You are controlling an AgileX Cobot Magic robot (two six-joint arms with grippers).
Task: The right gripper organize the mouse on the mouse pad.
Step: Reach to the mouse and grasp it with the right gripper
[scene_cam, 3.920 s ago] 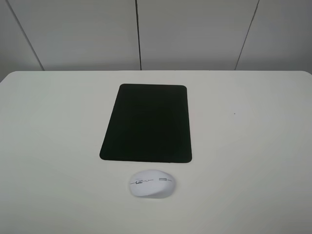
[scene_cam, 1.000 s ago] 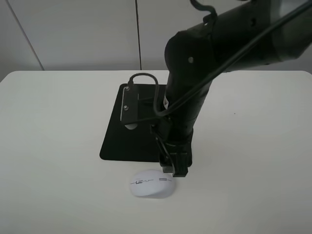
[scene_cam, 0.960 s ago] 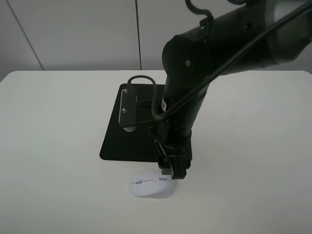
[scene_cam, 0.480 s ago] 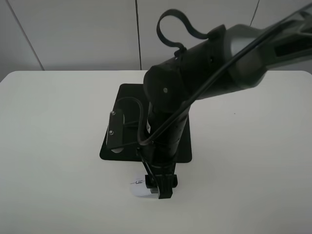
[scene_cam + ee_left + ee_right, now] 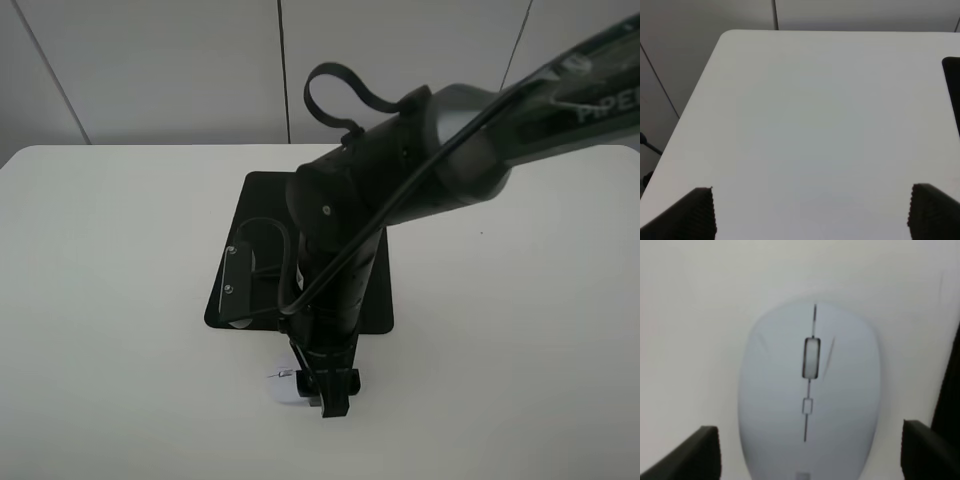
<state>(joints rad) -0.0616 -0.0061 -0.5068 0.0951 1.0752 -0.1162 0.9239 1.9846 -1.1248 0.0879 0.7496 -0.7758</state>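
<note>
From the high camera, the right gripper [image 5: 330, 395] is down over the mouse [image 5: 282, 388]. The mouse lies on the bare table [image 5: 120, 250], just off the near edge of the mouse pad [image 5: 262, 205] and not on it. The arm covers most of the mouse, leaving only a white sliver to one side of the fingers. It also hides much of the pad, so from here I can't tell how wide the fingers are.

The left wrist camera shows the left gripper [image 5: 812, 215] idle over empty tabletop with its fingers spread wide and nothing between them. A black corner of the pad sits well off beyond one finger.

In the right wrist camera, the mouse lies lengthwise between the two fingers [image 5: 690, 455]. They stand apart with table showing on both sides, so nothing is gripped yet. The picture is soft, and the end of the mouse nearest the lens is cut off.

I'd call this the reach, nearly done. Next the fingers need to settle lower and close squarely on the mouse's flanks, then lift it and carry it onto the pad.
</note>
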